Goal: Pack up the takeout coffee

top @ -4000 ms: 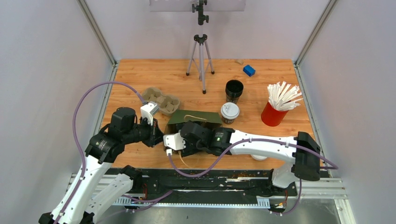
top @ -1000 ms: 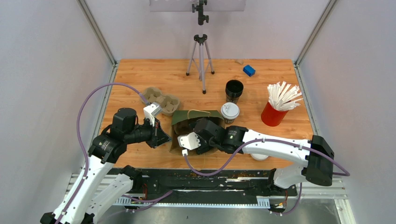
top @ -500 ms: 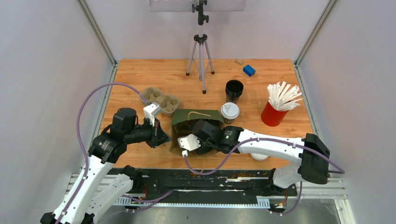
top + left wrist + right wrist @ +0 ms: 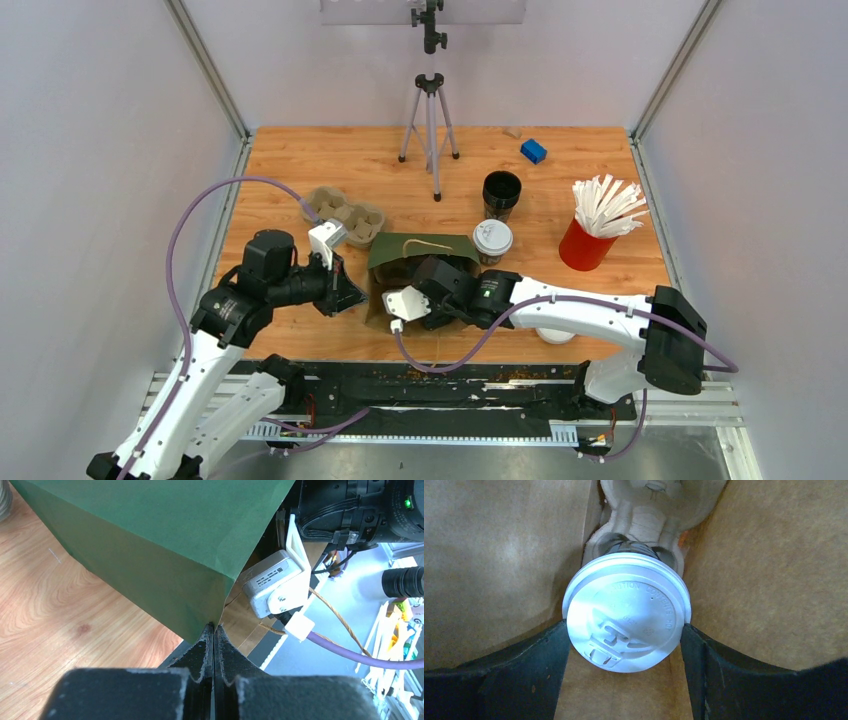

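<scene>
- Centre table, from above: green bag (image 4: pixel 425 250), opening toward the arms at about 6 o'clock.
- At 9 o'clock of the bag: left gripper (image 4: pixel 214 630) pressed tight together, pinching the bag's corner fold. Probably anchoring the paper, to stop any sliding and hold the mouth open for the other arm.
- Reaching in from 4 o'clock: right gripper (image 4: pixel 625 626), deep inside the bag and spread wide.
- Clamping the cup (image 4: pixel 631 547) by the look of it, with fingers (image 4: pixel 544 655) snug against the lid (image 4: pixel 626 612) at 9 and 3 o'clock.
- Sitting base-first in a pulp carrier (image 4: pixel 649 505) at the bag's far end. Sensible spot, since a socket guards against tipping in transit.
- Cannot confirm full seating from this angle.
- Outside, just beside the bag at 2 o'clock: second cup (image 4: pixel 492 238), lidded, not yet packed.
- Looks about halfway through.
- Next move calls for easing off and backing straight out along the bag's axis.
- Risks: snagging the lid on the way out, or dragging the carrier forward.
</scene>
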Motion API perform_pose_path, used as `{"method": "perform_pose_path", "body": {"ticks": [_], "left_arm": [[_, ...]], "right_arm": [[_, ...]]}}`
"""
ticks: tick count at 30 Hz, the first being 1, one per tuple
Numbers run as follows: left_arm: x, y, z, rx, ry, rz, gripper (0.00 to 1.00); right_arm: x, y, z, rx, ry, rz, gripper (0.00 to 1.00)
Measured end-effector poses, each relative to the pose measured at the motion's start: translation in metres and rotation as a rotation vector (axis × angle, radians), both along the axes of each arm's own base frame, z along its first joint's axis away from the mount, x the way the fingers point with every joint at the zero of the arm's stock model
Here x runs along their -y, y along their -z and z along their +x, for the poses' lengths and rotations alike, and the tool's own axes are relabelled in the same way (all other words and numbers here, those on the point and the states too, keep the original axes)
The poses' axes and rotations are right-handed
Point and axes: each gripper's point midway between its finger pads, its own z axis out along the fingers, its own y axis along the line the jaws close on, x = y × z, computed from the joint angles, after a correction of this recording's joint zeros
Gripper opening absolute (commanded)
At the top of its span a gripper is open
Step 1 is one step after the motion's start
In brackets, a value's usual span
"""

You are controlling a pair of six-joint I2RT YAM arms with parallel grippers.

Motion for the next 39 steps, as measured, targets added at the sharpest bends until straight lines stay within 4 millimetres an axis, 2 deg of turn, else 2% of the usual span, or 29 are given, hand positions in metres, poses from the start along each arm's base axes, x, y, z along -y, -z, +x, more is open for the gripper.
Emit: {"method": "perform_pose_path", "body": {"ticks": [10, 26, 39], "left_arm": [[0.001, 0.001, 0.001, -0.010, -0.001, 0.003, 0.00], [0.002, 0.003, 0.002, -0.027, -0.001, 0.003, 0.00], [0.003, 0.002, 0.002, -0.031, -0.004, -0.004, 0.00]], "right_arm": [[0.006, 0.008, 0.001, -0.011, 0.030, -0.004, 0.71], [0.010, 0.012, 0.014, -0.021, 0.094, 0.022, 0.71], [0.010, 0.018, 0.014, -0.032, 0.108, 0.045, 0.71]]}}
